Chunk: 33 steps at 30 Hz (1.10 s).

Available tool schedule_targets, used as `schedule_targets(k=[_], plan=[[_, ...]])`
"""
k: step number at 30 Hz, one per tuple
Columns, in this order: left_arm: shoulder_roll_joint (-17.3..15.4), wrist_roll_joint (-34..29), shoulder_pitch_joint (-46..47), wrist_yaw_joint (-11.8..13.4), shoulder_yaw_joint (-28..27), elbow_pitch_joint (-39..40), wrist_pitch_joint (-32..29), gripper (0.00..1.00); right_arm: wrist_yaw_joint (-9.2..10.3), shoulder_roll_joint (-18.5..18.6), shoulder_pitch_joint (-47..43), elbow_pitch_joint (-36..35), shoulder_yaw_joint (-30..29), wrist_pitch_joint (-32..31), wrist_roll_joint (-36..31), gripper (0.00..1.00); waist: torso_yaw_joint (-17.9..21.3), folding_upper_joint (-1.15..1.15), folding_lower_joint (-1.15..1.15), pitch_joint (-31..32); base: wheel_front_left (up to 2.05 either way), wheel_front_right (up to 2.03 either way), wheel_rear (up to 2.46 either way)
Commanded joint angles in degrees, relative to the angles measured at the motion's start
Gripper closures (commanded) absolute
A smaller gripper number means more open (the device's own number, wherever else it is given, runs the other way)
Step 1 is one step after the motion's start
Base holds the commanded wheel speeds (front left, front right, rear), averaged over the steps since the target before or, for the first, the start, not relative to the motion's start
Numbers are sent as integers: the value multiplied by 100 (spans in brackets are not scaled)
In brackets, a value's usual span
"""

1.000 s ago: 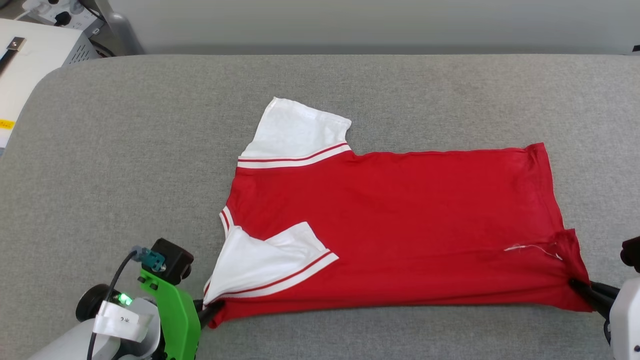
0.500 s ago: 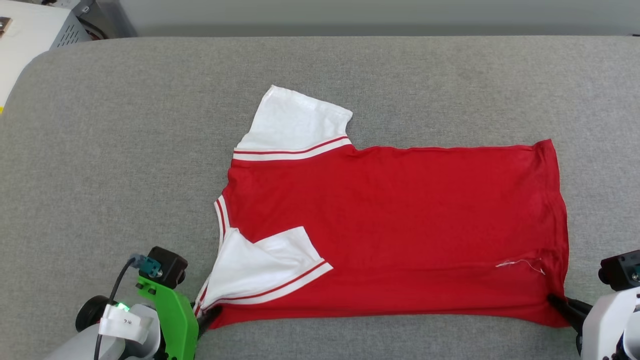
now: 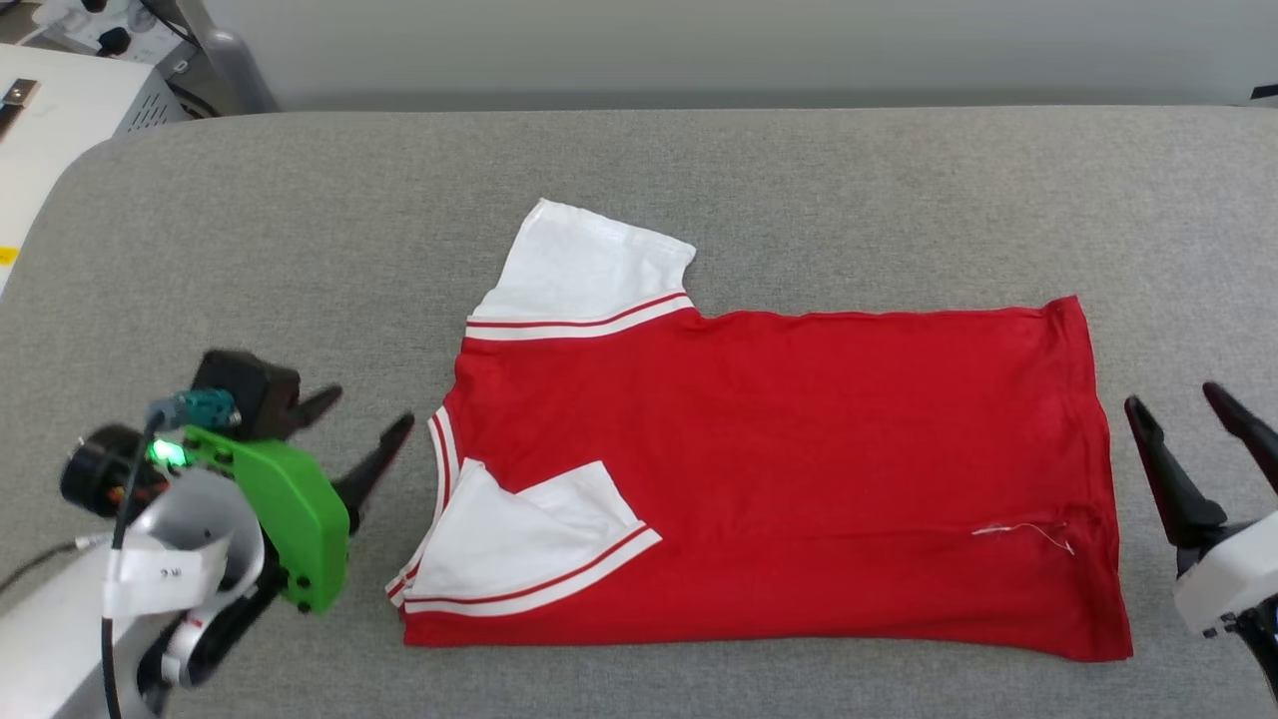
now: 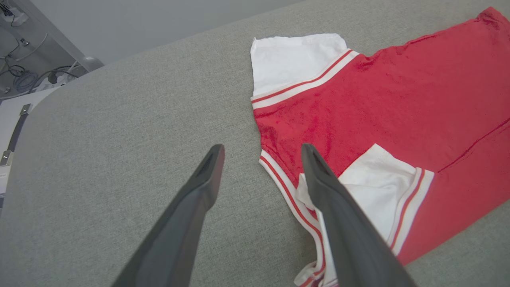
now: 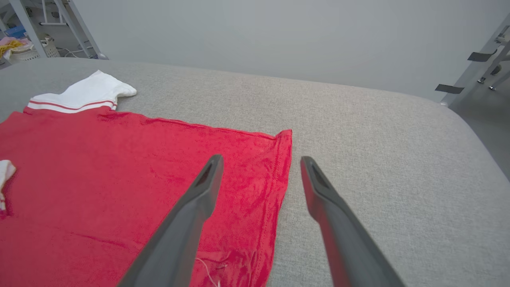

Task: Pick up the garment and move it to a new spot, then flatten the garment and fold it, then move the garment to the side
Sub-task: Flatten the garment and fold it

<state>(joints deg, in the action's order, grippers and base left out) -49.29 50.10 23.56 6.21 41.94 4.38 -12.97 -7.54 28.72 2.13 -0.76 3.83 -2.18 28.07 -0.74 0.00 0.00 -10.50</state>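
- My left gripper (image 3: 371, 405) and right gripper (image 3: 1173, 396) both have their jaws spread, holding nothing.
- The bright red thin-fabric T-shirt with white sleeves (image 3: 779, 449) lies flat on the grey fabric-covered bench (image 3: 300, 250), between them.
- Risk: I pinch only one layer, or drag the turned-in near sleeve (image 3: 529, 544), and the fabric bunches.

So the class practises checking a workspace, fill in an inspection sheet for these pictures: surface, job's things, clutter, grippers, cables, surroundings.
Surface: grey woven padded table, rounded corners.
Job's things: bright red thin-fabric T-shirt with white sleeves, lying flat, near sleeve folded onto its body; loose white thread by the hem.
Clutter: nothing seen.
Grippers: left gripper open beside the neckline; right gripper open beside the hem; both off the shirt.
Cables: tangled cables beyond the table's left corner.
Surroundings: pale grey wall; white metal box at far left.
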Motion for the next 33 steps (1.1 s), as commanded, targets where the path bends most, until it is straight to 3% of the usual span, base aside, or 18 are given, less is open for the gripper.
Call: schedule_targets(k=[1, 5, 11, 20, 28, 33], plan=[[-20, -231, 254, 104, -103, -5, 138, 0, 5, -162, 138, -139, -93, 152, -200, 0, 84, 0, 0, -94, 0, 0, 0], [213, -499, 845, 152, -291, -177, 428, 0, 5, -593, 301, -536, -321, 508, -680, 0, 228, 0, 0, -318, 0, 0, 0], [574, -565, 1901, -223, -346, -798, 297, 0, 5, -1000, 532, -1003, -360, 901, -1101, 0, 474, 0, 0, -841, 0, 0, 0], [972, -198, 3642, -1025, -85, -2195, -1340, 0, 5, -1136, 909, -1315, -122, 1041, -1179, 0, 858, 0, 0, -1696, 0, 0, 0], [1241, 89, 4643, -1252, 256, -3141, -2810, 0, 5, -1146, 1205, -1318, 47, 1112, -1153, 0, 1109, 0, 0, -2241, 0, 0, 0], [1366, 39, 4923, -1304, 463, -3541, -3105, 0, 5, -1146, 1378, -1228, 138, 1196, -1141, 0, 1192, 0, 0, -2473, 0, 0, 0]])
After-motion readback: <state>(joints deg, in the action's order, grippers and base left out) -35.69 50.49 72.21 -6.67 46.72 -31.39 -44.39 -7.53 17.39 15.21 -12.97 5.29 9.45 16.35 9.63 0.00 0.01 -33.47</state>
